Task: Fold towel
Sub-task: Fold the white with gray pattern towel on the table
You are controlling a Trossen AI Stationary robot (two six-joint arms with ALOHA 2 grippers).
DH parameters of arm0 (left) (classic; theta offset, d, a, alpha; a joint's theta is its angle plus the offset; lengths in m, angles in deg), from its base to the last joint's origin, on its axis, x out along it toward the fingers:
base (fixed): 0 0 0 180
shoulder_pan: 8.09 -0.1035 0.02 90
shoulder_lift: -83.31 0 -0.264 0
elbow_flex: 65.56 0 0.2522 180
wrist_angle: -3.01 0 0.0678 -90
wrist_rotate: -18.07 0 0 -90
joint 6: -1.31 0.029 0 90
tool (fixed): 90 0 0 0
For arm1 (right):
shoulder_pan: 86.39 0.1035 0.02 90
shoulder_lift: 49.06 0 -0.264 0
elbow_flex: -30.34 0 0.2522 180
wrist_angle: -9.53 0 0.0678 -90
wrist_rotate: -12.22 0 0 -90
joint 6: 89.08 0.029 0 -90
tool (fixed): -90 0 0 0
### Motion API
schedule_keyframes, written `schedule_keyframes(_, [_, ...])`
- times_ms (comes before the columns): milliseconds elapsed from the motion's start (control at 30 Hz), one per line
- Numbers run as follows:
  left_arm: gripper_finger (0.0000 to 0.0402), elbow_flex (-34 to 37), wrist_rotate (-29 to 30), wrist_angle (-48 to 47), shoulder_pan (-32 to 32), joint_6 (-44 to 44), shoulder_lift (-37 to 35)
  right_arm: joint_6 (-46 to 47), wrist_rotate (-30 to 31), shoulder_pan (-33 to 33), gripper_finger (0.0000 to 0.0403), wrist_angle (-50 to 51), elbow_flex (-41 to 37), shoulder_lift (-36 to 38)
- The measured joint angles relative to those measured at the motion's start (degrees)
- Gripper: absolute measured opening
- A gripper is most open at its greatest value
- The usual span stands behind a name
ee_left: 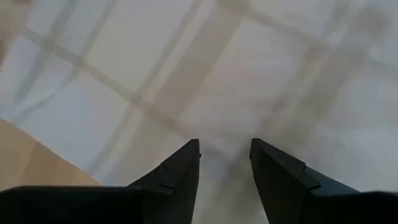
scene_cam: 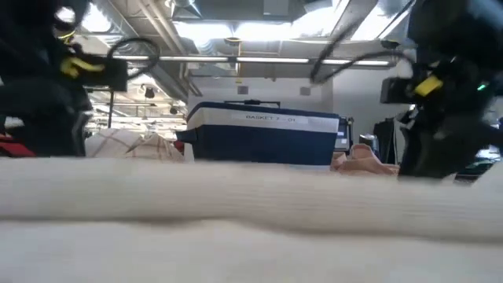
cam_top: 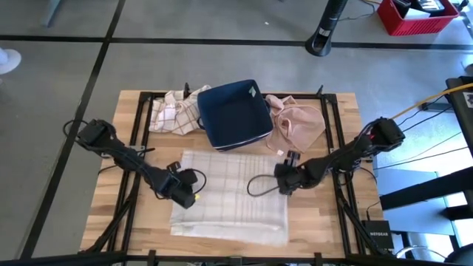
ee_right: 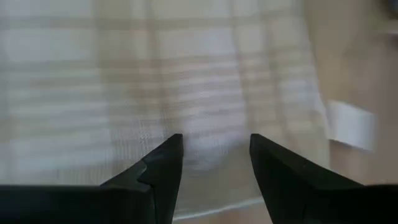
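You've got the plaid towel [cam_top: 233, 193] spread flat at the table's front-center, w/ the left gripper [cam_top: 186, 193] low on its left edge and the right gripper [cam_top: 284, 181] low on its right edge, prob. so each can take a side and fold together. Both wrist views show the fingers apart w/ cloth between and under the tips, nothing pinched yet. The navy basket [cam_top: 233, 113], checked cloth [cam_top: 174, 111] and pink cloth [cam_top: 299, 122] sit behind, out of the fold path.

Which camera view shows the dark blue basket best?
The high view: the dark blue basket shows whole from above, behind the spread towel, between a checked cloth and a pink cloth. The low view shows only its front wall. Both wrist views show mostly towel.
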Motion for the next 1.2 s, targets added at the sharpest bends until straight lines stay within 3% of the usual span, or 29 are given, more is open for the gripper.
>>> schedule_keyframes(133, [0.0136,0.7,3.8,-1.3,-3.4,2.6,0.5,-3.9,5.1,-5.0,0.0191,3.3,-0.2,0.2])
schedule_keyframes(300, [0.0136,-2.8,5.3,-5.4,-5.1,3.4,-2.1,-5.7,-1.5,-7.5,0.0191,8.2,4.1,2.2])
schedule_keyframes(433, [0.0136,-7.6,5.1,-4.7,-0.7,4.8,-5.2,-2.0,-11.4,-3.7,0.0191,12.2,10.4,5.9])
schedule_keyframes(533, [0.0136,-10.0,3.8,-2.2,4.1,4.5,-6.2,3.6,-18.7,2.3,0.0191,8.1,13.0,7.6])
schedule_keyframes(600, [0.0136,-10.5,1.8,1.3,7.7,4.6,-6.0,6.8,-20.5,7.6,0.0191,3.5,13.3,7.7])
schedule_keyframes(867, [0.0136,-10.5,-0.4,7.1,16.7,4.7,-0.2,11.7,-11.3,25.4,0.0191,-0.8,12.9,-0.3])
schedule_keyframes(1200, [0.0136,-10.4,-5.0,4.9,17.1,2.5,3.4,15.4,-8.4,27.0,0.0191,-3.6,12.9,-7.8])
